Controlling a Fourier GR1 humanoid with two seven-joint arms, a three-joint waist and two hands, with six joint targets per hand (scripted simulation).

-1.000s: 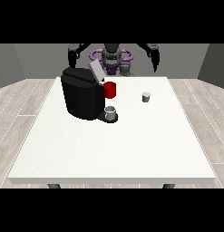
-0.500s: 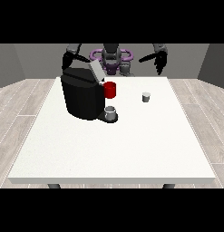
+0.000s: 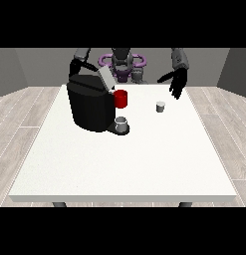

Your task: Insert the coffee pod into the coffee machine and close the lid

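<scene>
A black coffee machine (image 3: 90, 105) stands at the table's back left with its grey lid (image 3: 105, 77) tilted up. A red part (image 3: 121, 98) shows at its front, above a small grey cup (image 3: 122, 124) on its drip base. The small white coffee pod (image 3: 160, 106) stands upright on the table, right of the machine. The hand at the view's right (image 3: 177, 83) hangs above and a little behind the pod, apart from it, with relaxed straight fingers pointing down. The hand at the view's left is partly hidden behind the machine; its upper part shows above it.
The white table (image 3: 124, 164) stretches wide toward the camera in front of the machine. The robot's torso (image 3: 122, 63) sits behind the table's far edge. Wooden floor surrounds the table.
The hand at the view's right has swung outward and then down toward the pod. The arm at the view's left has shifted slightly behind the machine. Pod and machine have not moved.
</scene>
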